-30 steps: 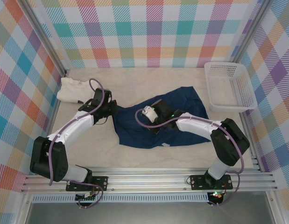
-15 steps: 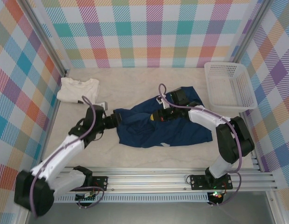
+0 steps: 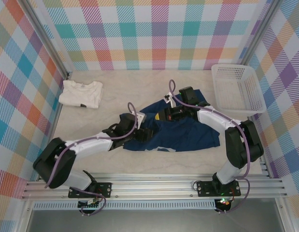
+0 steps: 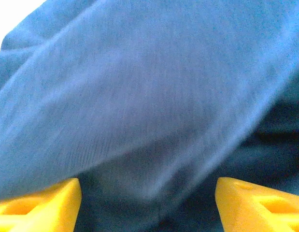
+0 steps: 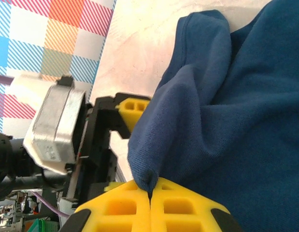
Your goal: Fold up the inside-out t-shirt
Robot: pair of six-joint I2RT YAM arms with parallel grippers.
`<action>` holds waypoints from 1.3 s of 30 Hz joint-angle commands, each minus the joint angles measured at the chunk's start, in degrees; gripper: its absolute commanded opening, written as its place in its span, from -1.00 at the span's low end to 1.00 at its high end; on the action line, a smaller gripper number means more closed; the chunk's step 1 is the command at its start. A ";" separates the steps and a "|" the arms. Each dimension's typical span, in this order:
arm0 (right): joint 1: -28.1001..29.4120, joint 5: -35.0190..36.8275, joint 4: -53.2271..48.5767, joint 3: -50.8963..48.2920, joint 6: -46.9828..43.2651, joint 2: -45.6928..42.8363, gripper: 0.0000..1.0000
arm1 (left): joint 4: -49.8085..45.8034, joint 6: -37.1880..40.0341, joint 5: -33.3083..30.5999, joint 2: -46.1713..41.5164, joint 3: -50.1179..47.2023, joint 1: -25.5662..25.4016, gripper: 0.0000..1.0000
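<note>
**A:** Left gripper (image 3: 141, 133) lets go and swings in! A second back it's clamped at the shirt's edge farthest from the white basket (image 3: 215, 84). Now its jaws stand wide, yellow fingers (image 4: 38, 205) on either side of blurred navy cloth, gripping nothing.

**B:** And the right gripper (image 5: 150, 193)?

**A:** Pinched tight on a peak of the inside-out t-shirt (image 3: 192, 135). It shifts from mid-shirt up toward the back edge, nearer the basket, and the cloth comes with it.

**B:** Where's the shirt in all this?

**A:** On the table (image 3: 91, 159), just beside the basket and bunchier than a second ago. The edge away from the basket is drawn in.

**B:** What does that mean for the fold?

**A:** Looks like a regrip to me. The left one seems to be hunting a fresh hold opposite the right's pinch, and the right wrist view catches one of its fingers just behind that raised fold. No clean fold shows yet, so I'd judge it early days.
</note>
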 commanded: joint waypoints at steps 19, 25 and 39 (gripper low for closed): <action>19.76 50.93 4.59 -20.62 -7.62 -21.97 0.32 | -25.61 -10.69 26.00 1.27 17.88 5.67 -1.00; 21.79 57.17 7.60 -18.73 -5.50 -13.93 0.24 | -27.20 -10.42 27.47 -0.37 18.15 6.57 -1.00; 7.56 0.50 26.74 -24.56 -1.71 -23.34 -1.00 | -26.81 -9.34 16.17 -6.08 11.51 11.91 -0.67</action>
